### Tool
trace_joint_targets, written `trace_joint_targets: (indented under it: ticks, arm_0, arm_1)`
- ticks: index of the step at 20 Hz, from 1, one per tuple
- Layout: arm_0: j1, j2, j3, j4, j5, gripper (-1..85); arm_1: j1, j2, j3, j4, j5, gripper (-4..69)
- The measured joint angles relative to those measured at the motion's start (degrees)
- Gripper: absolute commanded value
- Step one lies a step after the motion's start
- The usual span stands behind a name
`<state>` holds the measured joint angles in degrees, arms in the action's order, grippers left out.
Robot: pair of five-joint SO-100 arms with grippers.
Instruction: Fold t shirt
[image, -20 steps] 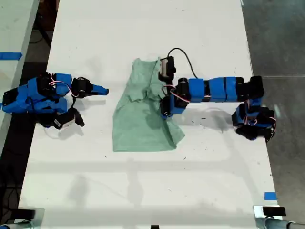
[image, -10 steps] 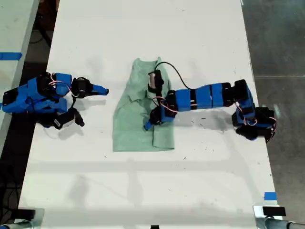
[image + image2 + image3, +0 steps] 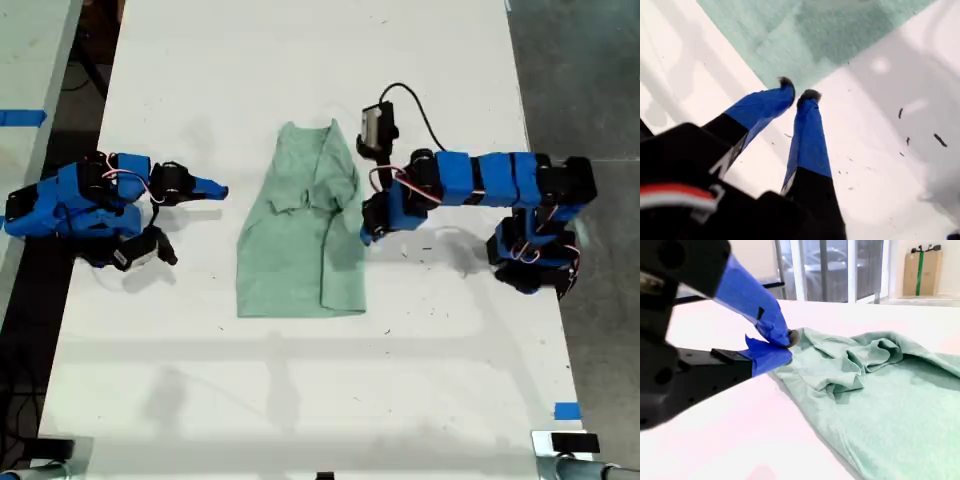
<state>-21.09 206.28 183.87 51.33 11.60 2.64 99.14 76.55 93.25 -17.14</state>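
Narrowly parted, my first gripper [image 3: 799, 91] hangs over bare table [image 3: 300, 60] with only a sliver between its tips and nothing held. In the exterior view it sits just beside the t shirt [image 3: 290, 250], at the shirt's edge on the exterior view's right. My second gripper [image 3: 786, 341] lies low on the table toward the exterior view's left, tips pressed together on nothing, near the shirt but apart from it.

The t shirt lies flat in the middle of the table, neck toward the exterior view's top and hem toward its bottom. Its side on the exterior view's right looks folded in over the body, giving a fairly straight edge there. The other side looks folded in too, and the cloth near the neck is bunched.

I judge the step in hand to be getting clear of that folded edge and setting up the next fold from the hem. To do it well:

- Lift the first gripper straight up before swinging away — its tips are close to the fabric edge and a sideways drag could pull the flap open.
- Take the hem low, at the very edge, pinching all layers together.
- Carry it toward the neck in a shallow arc and lay it down so both long edges run parallel.
- Let go only once the cloth rests flat — the bunching near the neck may need smoothing first.
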Motion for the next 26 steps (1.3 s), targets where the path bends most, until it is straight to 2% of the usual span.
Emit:
trace_joint_targets:
  ticks: [5, 9, 11, 12, 14, 15, 26]
  arm_0:
    - [0.0, 0.0, 0.0, 0.35, -0.35, 0.0]
    - [0.0, 0.0, 0.0, 0.44, -0.97, 0.0]
    - [0.0, 0.0, 0.0, 0.53, -1.23, 0.0]
    - [0.0, 0.0, 0.0, 0.53, -1.23, 0.0]
    - [0.0, 0.0, 0.0, 0.53, -1.41, 0.0]
    - [0.0, 0.0, 0.0, 0.7, -1.41, 0.0]
    - [0.0, 0.0, 0.0, 0.88, -1.76, 0.0]
  arm_1:
    - [-2.11, 19.16, 29.36, -7.56, 5.8, -1.5]
    - [-2.11, 49.92, 60.03, -15.21, 12.04, -1.5]
    - [-2.02, 69.35, 76.99, -15.12, 13.71, -1.2]
    - [-1.85, 80.6, 84.81, -12.74, 13.89, -1.2]
    - [1.23, 97.29, 96.06, -11.16, 9.84, -1.2]
    - [0.88, 98.26, 96.5, -11.51, 8.09, -1.2]
    - [1.49, 100.9, 97.21, -11.51, 7.73, -1.2]
